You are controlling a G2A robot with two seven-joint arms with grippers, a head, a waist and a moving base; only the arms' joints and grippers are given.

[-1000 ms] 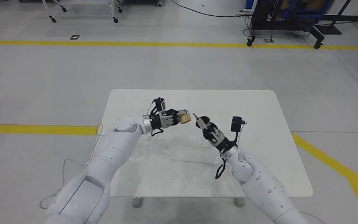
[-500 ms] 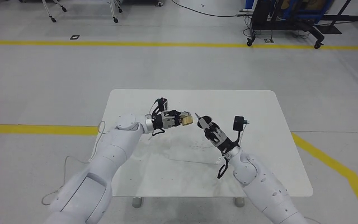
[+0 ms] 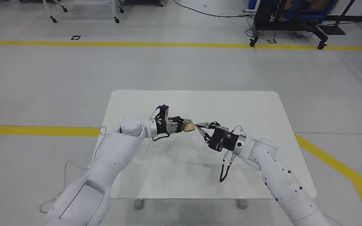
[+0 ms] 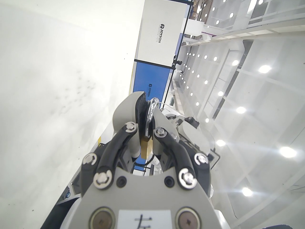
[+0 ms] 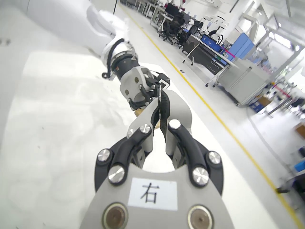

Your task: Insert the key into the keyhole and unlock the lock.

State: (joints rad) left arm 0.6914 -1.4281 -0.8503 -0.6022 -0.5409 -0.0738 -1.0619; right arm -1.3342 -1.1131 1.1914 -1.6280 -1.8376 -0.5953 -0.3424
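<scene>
A white table [image 3: 260,107] stands on a grey workshop floor crossed by yellow lines [image 3: 169,43]. The right wrist view looks past it to rows of workbenches [image 5: 214,55]. Above the middle of the tabletop, the left gripper [image 3: 180,125] clamps the brass lock [image 3: 189,127]. The right gripper [image 3: 203,127] pinches the key [image 3: 198,127], whose tip is at the lock's face; whether it sits in the keyhole cannot be told. The left wrist view brings out the steel shackle [image 4: 152,107] squeezed between the pads [image 4: 140,110], with the brass body toward the palm. From the right wrist, the key reads as a thin dark blade aimed at the other gripper. A second ago the right forearm rose steeply from below. It now lies flatter, and the left gripper sits lower.
</scene>
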